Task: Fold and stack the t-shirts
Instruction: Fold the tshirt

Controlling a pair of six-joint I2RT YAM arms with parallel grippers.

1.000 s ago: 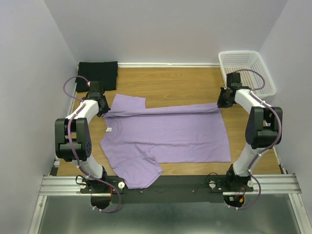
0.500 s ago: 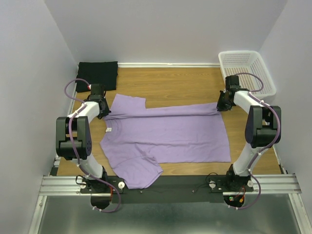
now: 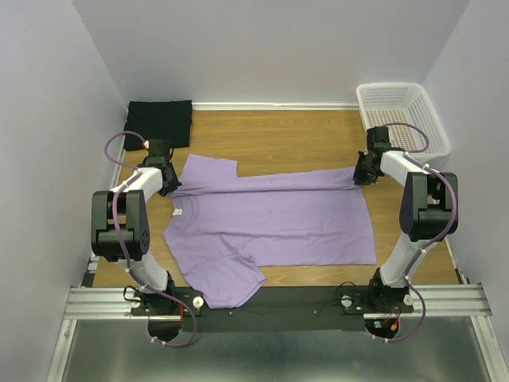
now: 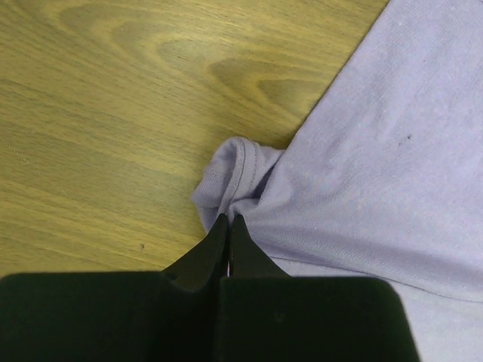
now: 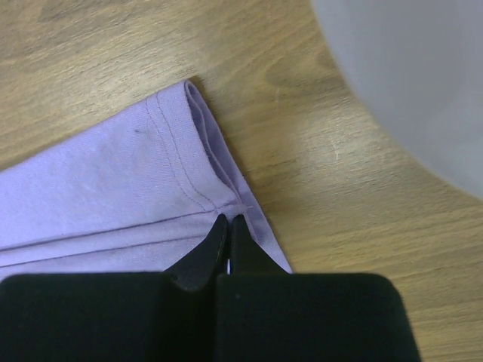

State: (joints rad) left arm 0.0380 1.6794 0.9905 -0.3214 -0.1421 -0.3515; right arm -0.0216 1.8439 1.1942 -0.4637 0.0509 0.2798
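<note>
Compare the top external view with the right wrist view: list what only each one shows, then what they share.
Only top external: the black t-shirt folded in the far left corner, and the left gripper at the opposite end of the lavender t-shirt. Only right wrist: the hem's stitch lines, right at the pinched corner. Both: the right gripper shut on the lavender t-shirt, over the wooden table.
</note>
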